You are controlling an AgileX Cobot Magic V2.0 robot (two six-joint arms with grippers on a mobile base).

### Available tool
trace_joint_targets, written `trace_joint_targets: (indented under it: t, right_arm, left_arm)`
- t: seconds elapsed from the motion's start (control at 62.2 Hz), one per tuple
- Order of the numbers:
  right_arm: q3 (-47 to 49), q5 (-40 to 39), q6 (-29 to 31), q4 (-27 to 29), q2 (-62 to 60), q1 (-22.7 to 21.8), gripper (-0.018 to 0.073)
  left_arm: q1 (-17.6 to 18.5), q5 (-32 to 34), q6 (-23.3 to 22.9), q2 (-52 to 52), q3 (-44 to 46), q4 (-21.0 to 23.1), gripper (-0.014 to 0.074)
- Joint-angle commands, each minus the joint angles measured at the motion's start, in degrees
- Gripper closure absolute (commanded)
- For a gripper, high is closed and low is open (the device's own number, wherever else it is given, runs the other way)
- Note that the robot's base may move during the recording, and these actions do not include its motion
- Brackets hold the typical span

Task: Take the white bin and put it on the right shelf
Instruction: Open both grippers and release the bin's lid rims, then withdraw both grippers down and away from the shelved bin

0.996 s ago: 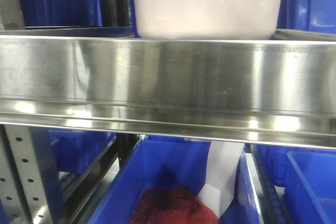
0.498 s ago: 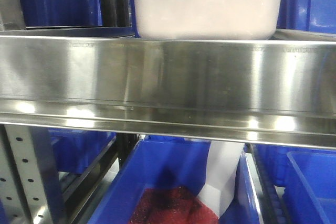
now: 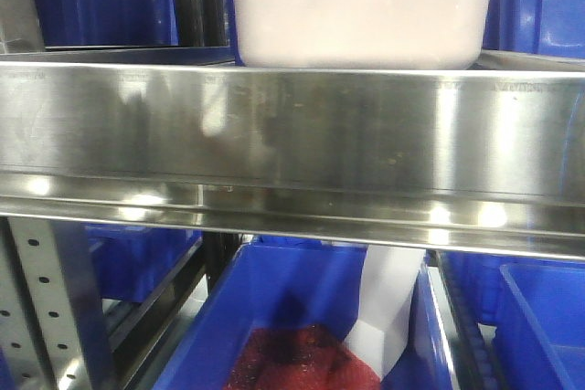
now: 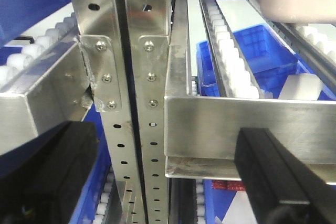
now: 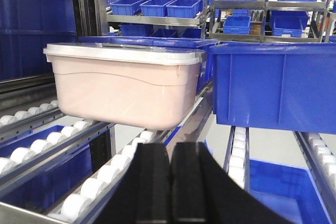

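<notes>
Risk: white bin (image 5: 123,85) sits on rollers (image 5: 100,182) just behind front rail (image 3: 292,134), so a push from right gripper (image 5: 171,153), fingers pressed together and empty on the rail's near side, could roll it away. Left gripper (image 4: 157,148), spread wide and empty, straddles steel upright (image 4: 152,51) at the rail's left end and may snag. Lid handle and bin's far side are hidden; front view crops its top.

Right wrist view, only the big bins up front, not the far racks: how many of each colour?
1 white bin
2 blue bins: one to its right, one at the left edge
Total: 3
Another blue bin, mostly hidden behind the white one, is not counted.
</notes>
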State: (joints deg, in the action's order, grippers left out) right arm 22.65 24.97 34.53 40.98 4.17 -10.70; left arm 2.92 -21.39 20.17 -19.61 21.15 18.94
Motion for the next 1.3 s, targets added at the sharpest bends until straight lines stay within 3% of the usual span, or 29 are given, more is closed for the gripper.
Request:
trace_joint_targets:
  t: [0.0,0.771,0.916,1.029,1.286]
  right_arm:
    - [1.38,-4.75,0.01,1.54,0.69,-0.15,0.0482]
    - [1.38,-4.67,0.01,1.54,0.69,-0.15,0.0482]
    - [1.38,-4.67,0.01,1.54,0.69,-0.15,0.0482]
    - [1.38,-4.67,0.01,1.54,0.69,-0.15,0.0482]
    - [1.38,-4.67,0.01,1.54,0.69,-0.15,0.0482]
  left_arm:
    - [0.37,5.46,0.09,-0.14,1.49,1.26,0.0715]
    - [0.37,5.46,0.09,-0.14,1.49,1.26,0.0715]
    - [0.37,5.39,0.09,-0.14,1.49,6.68,0.0715]
    - [0.37,6.07,0.09,-0.25,1.49,3.8,0.0715]
    - [0.37,13.55,-0.58,-0.25,1.49,2.15,0.0715]
